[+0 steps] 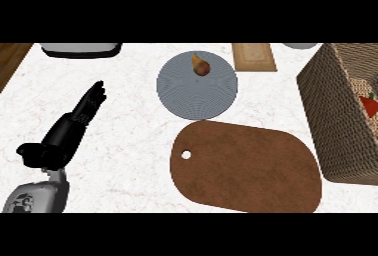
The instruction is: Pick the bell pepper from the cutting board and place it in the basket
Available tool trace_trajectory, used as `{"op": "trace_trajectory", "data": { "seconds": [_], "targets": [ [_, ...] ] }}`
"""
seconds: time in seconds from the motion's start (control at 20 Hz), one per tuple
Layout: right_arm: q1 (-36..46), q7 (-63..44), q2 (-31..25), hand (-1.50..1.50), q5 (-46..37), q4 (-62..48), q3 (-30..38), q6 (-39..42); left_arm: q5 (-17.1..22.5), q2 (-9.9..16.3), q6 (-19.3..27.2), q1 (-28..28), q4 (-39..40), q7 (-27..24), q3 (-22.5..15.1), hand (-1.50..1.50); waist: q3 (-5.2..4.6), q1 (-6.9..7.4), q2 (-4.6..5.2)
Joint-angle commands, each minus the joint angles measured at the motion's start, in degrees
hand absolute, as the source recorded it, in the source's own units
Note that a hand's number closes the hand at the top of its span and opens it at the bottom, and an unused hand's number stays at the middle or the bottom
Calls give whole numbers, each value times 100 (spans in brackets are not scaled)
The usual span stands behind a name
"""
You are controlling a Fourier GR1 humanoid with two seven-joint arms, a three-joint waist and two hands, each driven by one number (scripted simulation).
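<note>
The brown cutting board (247,167) lies low in the middle of the head view with nothing on it. The woven basket (336,115) stands at the right edge, and a red bell pepper (370,106) shows inside it, partly cut off by the frame. My left hand (70,127) rests on the white counter at the left, fingers straight and pointing away, holding nothing. My right hand does not show in this view.
A grey round plate (196,92) sits above the board with a small orange-brown piece of food (200,65) near its far rim. A tan wooden block (254,56) lies beyond it. A grey-and-black appliance (81,49) stands at the far left.
</note>
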State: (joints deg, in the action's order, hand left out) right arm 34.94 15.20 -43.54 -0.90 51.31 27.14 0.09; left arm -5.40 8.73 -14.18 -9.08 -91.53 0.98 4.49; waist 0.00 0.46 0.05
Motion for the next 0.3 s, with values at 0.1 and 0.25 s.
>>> {"op": "trace_trajectory", "data": {
  "seconds": [0.1, 0.25],
  "targets": [
    [464, -496, -490, -150, 699, -690, 632, 440, -159, -105, 166, -223, 309, -128, -36, 0, 1, -20, 13],
    [186, -780, -751, -150, 973, -963, 813, 934, 97, 156, -81, -169, 21, 79, 177, 0, 2, -25, 2]
  ]
}}
